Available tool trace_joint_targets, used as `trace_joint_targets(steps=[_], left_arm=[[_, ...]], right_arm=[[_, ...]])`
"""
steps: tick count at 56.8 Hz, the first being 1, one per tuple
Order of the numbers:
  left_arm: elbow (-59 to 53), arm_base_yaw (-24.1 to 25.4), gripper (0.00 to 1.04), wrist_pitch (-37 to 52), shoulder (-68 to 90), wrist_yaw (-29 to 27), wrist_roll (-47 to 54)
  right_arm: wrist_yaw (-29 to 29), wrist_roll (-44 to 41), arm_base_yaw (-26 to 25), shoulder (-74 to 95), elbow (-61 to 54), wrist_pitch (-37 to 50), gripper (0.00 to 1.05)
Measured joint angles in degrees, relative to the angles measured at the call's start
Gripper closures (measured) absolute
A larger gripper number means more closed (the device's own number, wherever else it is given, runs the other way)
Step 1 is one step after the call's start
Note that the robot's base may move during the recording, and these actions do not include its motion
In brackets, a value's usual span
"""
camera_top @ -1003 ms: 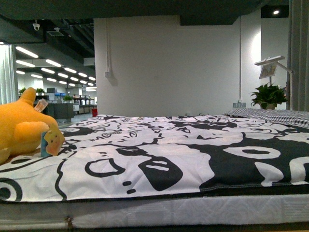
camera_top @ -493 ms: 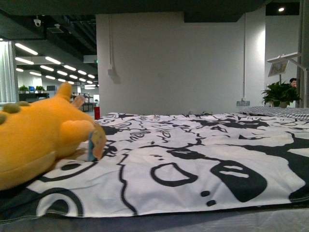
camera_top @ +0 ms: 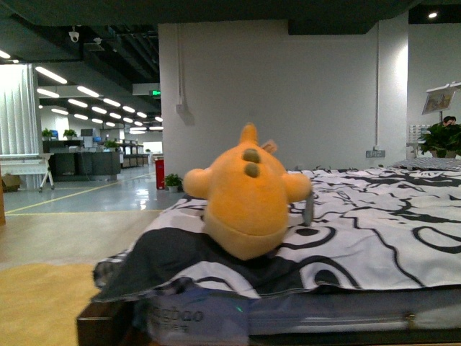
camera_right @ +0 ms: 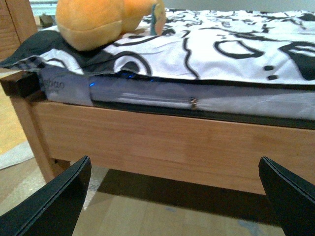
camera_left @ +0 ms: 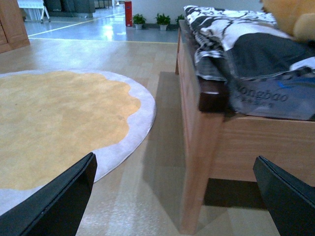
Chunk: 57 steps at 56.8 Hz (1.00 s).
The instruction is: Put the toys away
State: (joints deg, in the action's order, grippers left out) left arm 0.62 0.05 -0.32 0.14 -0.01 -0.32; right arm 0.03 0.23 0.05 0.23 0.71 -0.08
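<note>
An orange-yellow plush toy (camera_top: 248, 194) lies on the bed's near corner, on the black-and-white bedspread (camera_top: 374, 231), with small brown marks on its back and a tag at its side. The right wrist view shows the toy (camera_right: 93, 19) up on the bed, well above my right gripper (camera_right: 174, 196), which is open and low in front of the wooden bed frame (camera_right: 162, 142). In the left wrist view only an edge of the toy (camera_left: 295, 17) shows at the picture's corner. My left gripper (camera_left: 174, 196) is open near the floor by the bed's corner post (camera_left: 197, 162). Neither gripper holds anything.
A round yellow rug (camera_left: 59, 118) with a pale border lies on the wood floor beside the bed. The grey mattress side (camera_right: 147, 93) sits under the bedspread. A potted plant (camera_top: 441, 138) stands far right, a red bin (camera_top: 160, 173) by the wall.
The front view has swung left: the plush toy went from the picture's left edge to its middle, and the bed's corner and the floor beside it have come into view.
</note>
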Motion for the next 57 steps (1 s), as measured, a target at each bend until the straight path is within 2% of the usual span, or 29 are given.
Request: trace_joint_targets(steps=[29,30,31,35,37,41,47,57], left_arm=[[0.0,-0.1,0.06,0.0,-0.1,0.0,0.1],[0.0,-0.1,0.06,0.0,-0.1,0.0,0.0],[0.0,-0.1,0.06,0.0,-0.1,-0.1,0.1],[0.0,-0.1,0.06,0.0,-0.1,0.0,0.1],[0.0,-0.1,0.06,0.0,-0.1,0.0,0.1],[0.0,-0.1,0.06,0.0,-0.1,0.0,0.1],[0.0,-0.1,0.06,0.0,-0.1,0.0,0.1],[0.0,-0.1,0.06,0.0,-0.1,0.0,0.1]], right_arm=[[-0.3,0.0,0.0,0.1,0.0,0.0,0.0],[-1.1,0.2,-0.2,0.2,0.0,-0.2,0.0],[-4.3,0.9,-1.1,0.9,0.5,-1.5,0.0],[-20.0,3.8,-8.8,6.9,2.9,-4.7,0.0],[-25.0,4.9,-12.8,10.1,4.0,-3.2,0.0],[-31.4,7.0,-18.8,14.4,6.4,0.5,0.0],[-34.1,9.2,-23.4,22.5,10.9,7.6,0.0],[-30.1,11.2,-22.5,38.7,19.3,18.4,0.0]])
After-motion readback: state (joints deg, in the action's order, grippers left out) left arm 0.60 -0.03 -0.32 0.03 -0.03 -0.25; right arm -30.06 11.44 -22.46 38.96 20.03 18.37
